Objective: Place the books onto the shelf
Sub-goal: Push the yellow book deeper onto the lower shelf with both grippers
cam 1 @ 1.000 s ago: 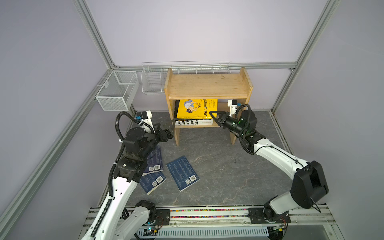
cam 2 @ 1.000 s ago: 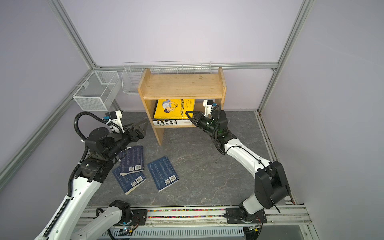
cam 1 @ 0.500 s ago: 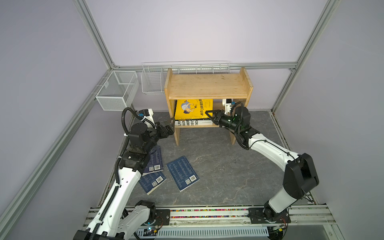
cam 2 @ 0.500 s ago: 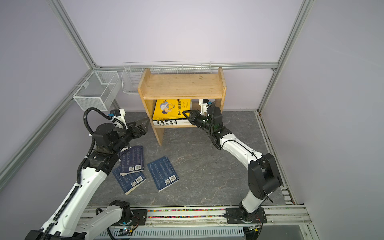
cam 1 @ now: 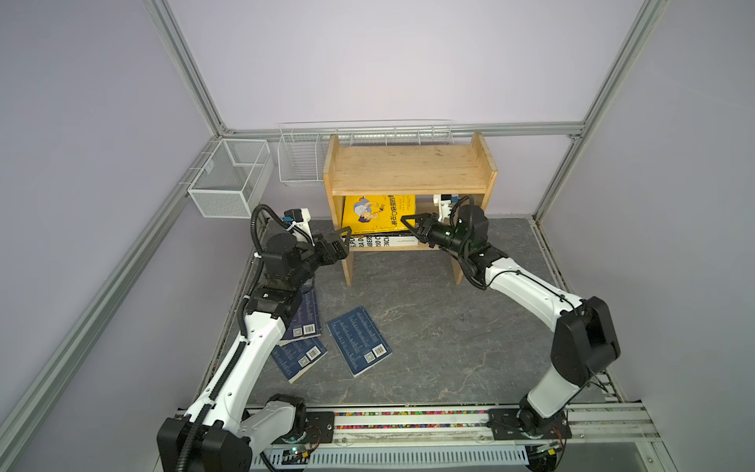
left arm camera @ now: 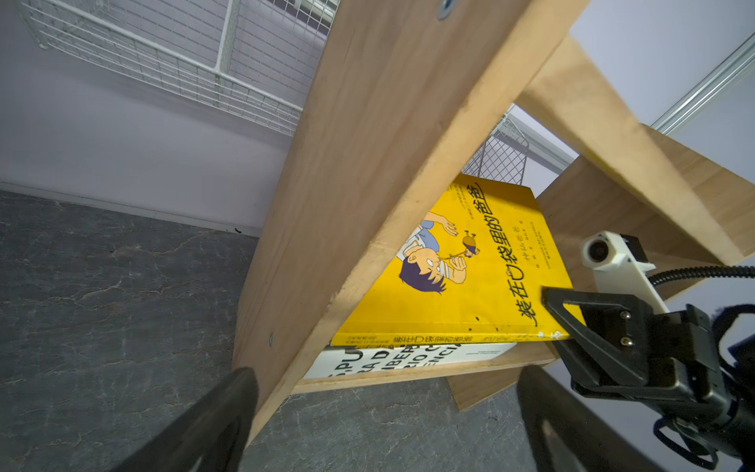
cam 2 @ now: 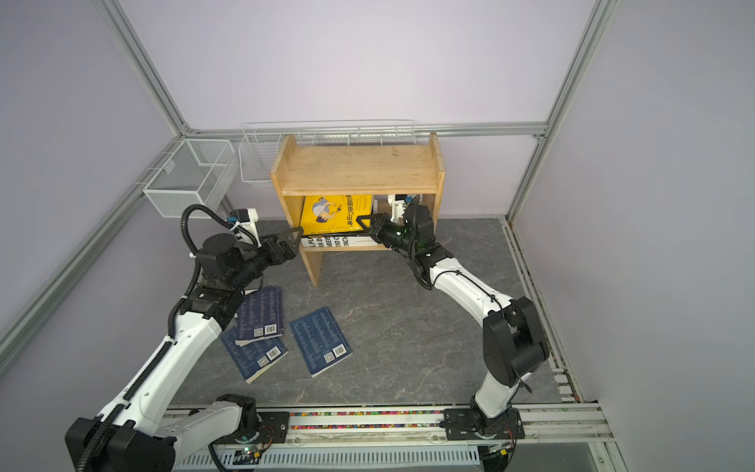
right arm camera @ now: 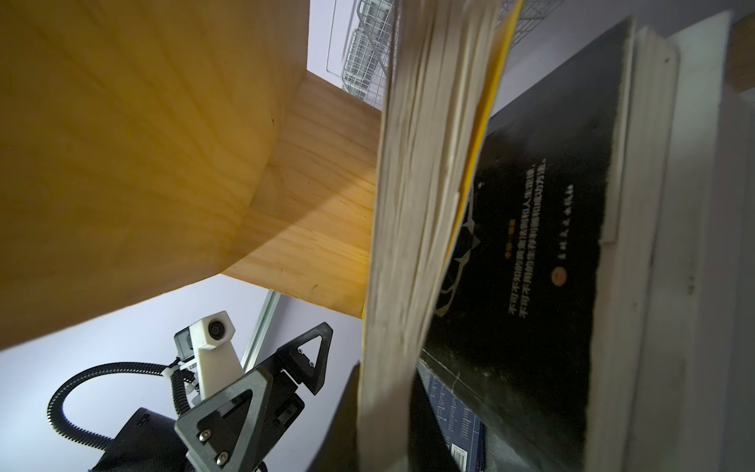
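Dark grey marbled tabletop: light pine two-tier shelf stands at back on flat side panels. Three navy paperbacks flat on tabletop, front left: one partly overlapping second; third just beside, apart.

Lower tier: thick white book with bold black lettering flat on board. Black paperback on it. Yellow paperback tilted above.

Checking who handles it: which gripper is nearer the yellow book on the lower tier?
Right. The right gripper is shut on the yellow book; the left gripper hangs open outside the shelf, beside its side panel.
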### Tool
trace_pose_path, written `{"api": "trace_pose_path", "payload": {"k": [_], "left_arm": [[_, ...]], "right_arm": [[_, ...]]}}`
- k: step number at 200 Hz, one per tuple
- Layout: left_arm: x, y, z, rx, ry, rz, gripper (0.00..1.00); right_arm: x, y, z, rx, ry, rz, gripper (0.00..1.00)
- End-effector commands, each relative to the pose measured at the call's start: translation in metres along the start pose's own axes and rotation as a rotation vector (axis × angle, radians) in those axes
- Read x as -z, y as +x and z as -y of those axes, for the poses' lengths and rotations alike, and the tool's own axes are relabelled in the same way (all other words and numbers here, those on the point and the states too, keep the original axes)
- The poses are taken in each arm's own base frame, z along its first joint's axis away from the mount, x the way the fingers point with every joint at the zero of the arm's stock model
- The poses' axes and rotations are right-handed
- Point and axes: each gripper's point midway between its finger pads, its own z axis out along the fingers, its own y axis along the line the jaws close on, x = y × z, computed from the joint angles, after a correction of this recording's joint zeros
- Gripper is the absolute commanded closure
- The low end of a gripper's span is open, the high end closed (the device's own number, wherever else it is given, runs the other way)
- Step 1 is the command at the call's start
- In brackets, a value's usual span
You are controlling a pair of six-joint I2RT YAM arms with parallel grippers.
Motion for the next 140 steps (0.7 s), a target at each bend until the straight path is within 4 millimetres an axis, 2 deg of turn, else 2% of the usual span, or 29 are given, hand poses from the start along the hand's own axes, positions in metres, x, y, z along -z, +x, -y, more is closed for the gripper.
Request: {"api": "trace_pose_path", "payload": {"k": [1, 77, 140], "left_arm": [[-0.004, -0.016, 0.007, -0.033, 0.032, 0.036, 0.01], [-0.036, -0.02, -0.011, -0.006, -0.016, 0.04, 0.01], [-0.069, -0.009, -0.032, 0.044, -0.071, -0.004, 0.0]], "right_arm": [[-0.003, -0.013, -0.027, 0.061, -0.084, 0.031, 0.88], [-0.007, -0.009, -0.014, 0.046, -0.043, 0.015, 0.88], [-0.013, -0.005, 0.0, 0.014, -0.008, 0.006, 0.88]]}}
